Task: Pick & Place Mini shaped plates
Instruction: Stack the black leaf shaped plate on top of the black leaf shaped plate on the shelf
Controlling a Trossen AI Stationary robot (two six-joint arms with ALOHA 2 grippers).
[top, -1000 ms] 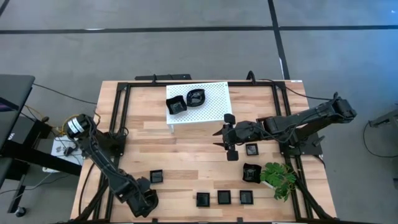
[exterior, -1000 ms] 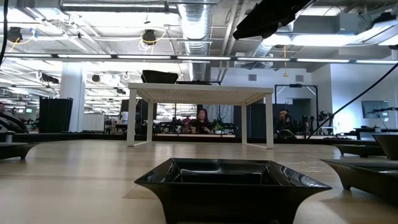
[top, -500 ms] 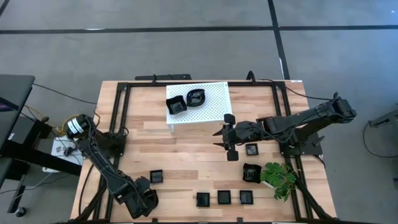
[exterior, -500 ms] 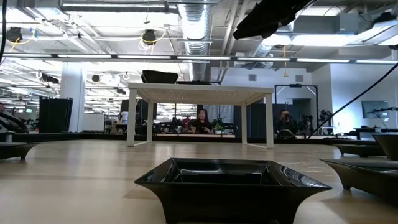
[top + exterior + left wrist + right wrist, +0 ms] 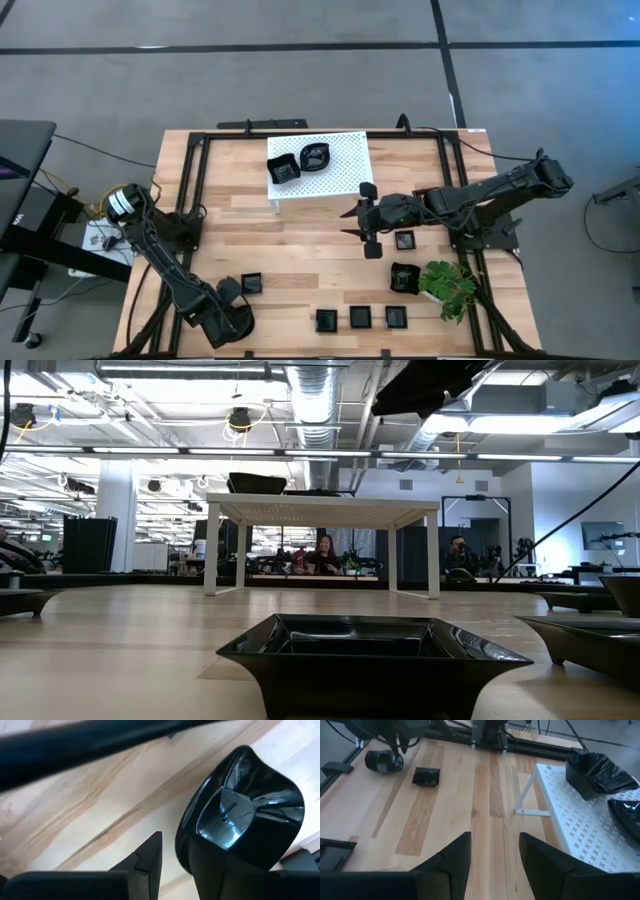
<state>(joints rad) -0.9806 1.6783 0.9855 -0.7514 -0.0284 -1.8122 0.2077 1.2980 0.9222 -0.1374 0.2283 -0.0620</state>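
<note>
Plate (image 5: pixel 245 815) rim between left tool's open fingers; pinch, lift level, clear table (image 5: pixel 320 250). Right tool (image 5: pixel 492 852) spread, empty, mid-table.

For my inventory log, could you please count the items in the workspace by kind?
Small glossy black dishes: 9
White perforated rectangular rack: 1
Green leafy plant: 1
Total: 11
</note>
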